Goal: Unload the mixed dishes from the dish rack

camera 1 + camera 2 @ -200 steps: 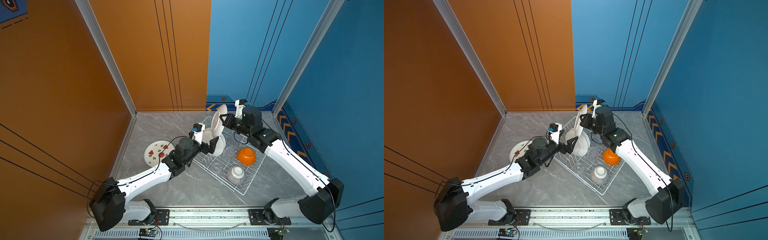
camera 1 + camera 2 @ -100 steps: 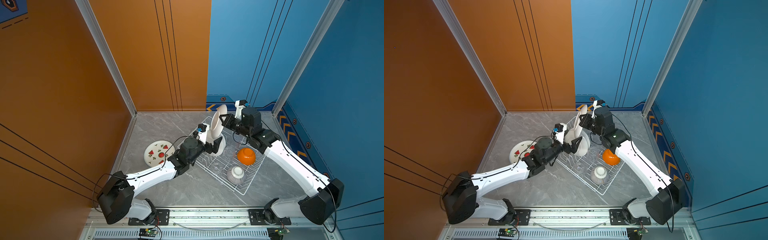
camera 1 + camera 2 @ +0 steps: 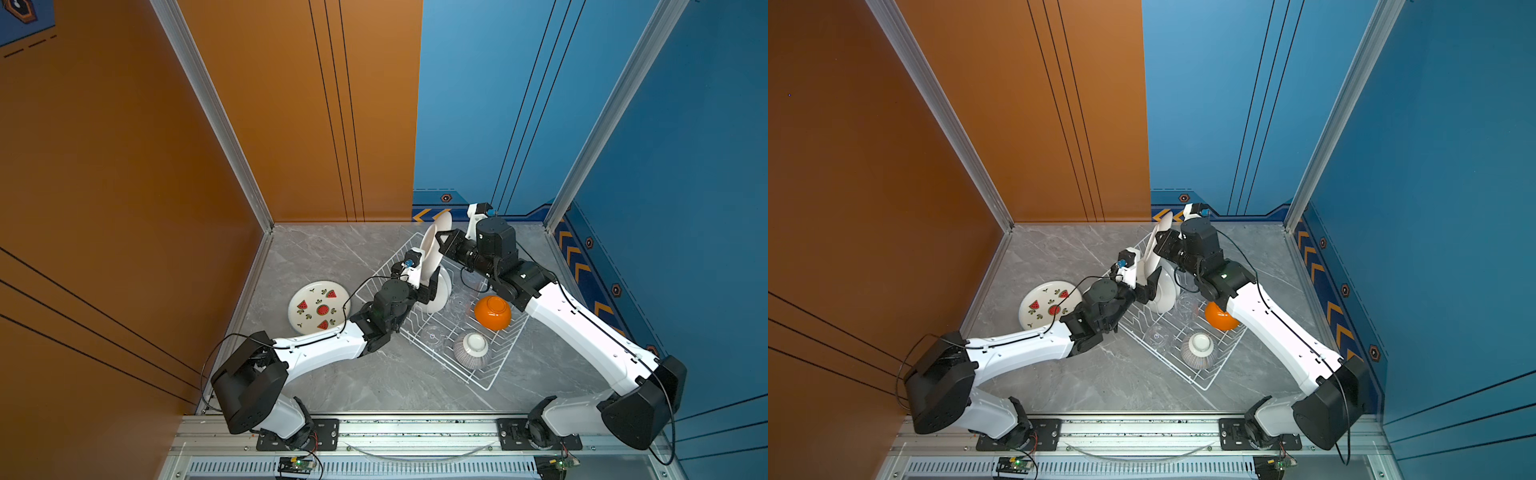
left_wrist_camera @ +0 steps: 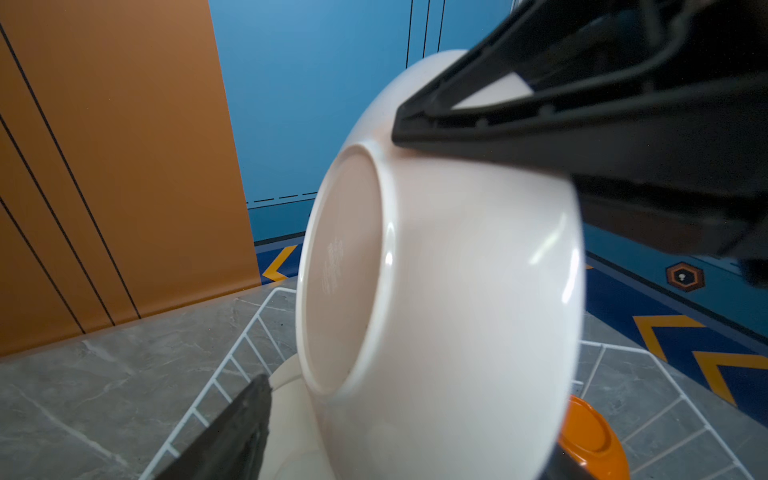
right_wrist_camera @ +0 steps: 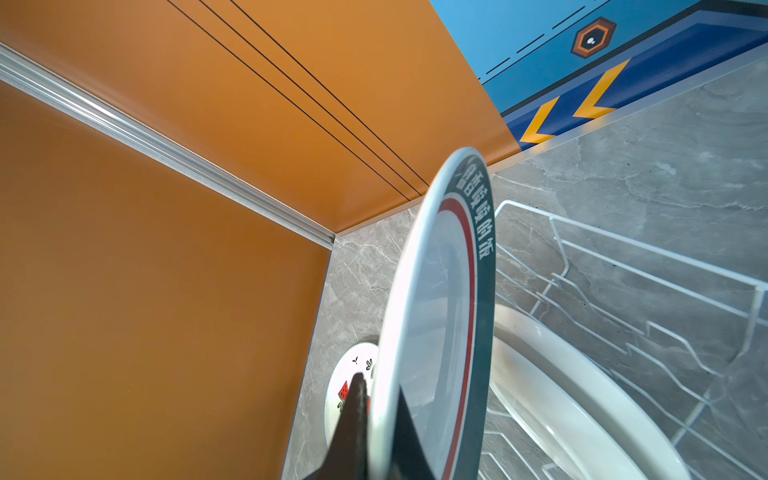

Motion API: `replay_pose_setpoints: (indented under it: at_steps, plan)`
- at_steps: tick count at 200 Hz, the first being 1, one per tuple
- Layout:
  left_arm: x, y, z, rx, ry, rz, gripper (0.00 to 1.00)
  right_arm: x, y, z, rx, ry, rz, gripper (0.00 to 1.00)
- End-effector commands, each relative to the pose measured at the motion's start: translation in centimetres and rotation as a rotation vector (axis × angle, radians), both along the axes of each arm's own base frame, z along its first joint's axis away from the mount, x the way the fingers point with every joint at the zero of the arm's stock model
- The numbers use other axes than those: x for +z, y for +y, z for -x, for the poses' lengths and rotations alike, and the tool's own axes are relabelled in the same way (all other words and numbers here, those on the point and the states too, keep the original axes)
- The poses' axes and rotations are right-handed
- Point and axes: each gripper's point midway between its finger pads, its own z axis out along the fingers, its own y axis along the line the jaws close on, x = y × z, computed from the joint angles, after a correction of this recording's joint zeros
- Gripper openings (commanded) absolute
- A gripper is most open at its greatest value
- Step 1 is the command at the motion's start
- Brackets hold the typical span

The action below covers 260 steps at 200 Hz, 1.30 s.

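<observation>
My right gripper is shut on the rim of the dark-ringed plate and holds it upright above the dish rack's far left corner. My left gripper is open and straddles the plate's lower edge; its white back fills the space between the jaws. One left finger stands apart from the plate. In the rack lie a white dish, an orange bowl, a grey-striped bowl and clear tumblers. The watermelon plate lies on the floor left of the rack.
The orange wall stands close on the left and the blue walls close behind and on the right. The left arm's forearm crosses the floor by the watermelon plate. The metal base rail runs along the front.
My left gripper has moved right and farther back to the held plate, and its jaws have narrowed around the lower edge. The right gripper and plate have stayed in place.
</observation>
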Motion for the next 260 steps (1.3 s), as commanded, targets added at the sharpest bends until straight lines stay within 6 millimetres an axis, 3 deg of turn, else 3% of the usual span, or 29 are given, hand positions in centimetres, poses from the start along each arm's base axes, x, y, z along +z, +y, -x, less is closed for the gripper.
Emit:
replay_pose_setpoints:
  at_steps: [1, 32, 106, 130, 155, 182, 233, 260]
  plan:
    - [1.6, 0.3, -0.3, 0.065, -0.080, -0.018, 0.68, 3.4, -0.6, 0.4, -0.030, -0.061, -0.051, 0.00]
    - [1.9, 0.5, -0.4, 0.088, -0.107, -0.024, 0.57, 3.1, -0.4, 0.2, -0.031, -0.042, -0.068, 0.00]
    - [2.1, 0.6, -1.0, 0.144, -0.161, -0.076, 0.48, 2.9, 0.4, -0.1, -0.021, -0.008, -0.116, 0.00]
    - [2.2, 0.8, -1.2, 0.166, -0.172, -0.085, 0.37, 2.5, 0.7, -0.4, -0.017, 0.009, -0.131, 0.00]
    - [2.2, 0.9, -1.2, 0.176, -0.180, -0.099, 0.35, 2.4, 1.0, -0.7, -0.007, 0.017, -0.151, 0.00]
    - [2.2, 1.0, -1.3, 0.187, -0.187, -0.100, 0.21, 2.4, 1.4, -0.8, 0.003, 0.023, -0.158, 0.00]
    - [2.1, 1.3, -1.6, 0.214, -0.195, -0.113, 0.16, 2.0, 1.4, -1.2, -0.002, 0.034, -0.168, 0.00]
    - [2.2, 1.4, -1.8, 0.235, -0.196, -0.118, 0.00, 2.2, 1.5, -1.3, 0.007, 0.033, -0.183, 0.00]
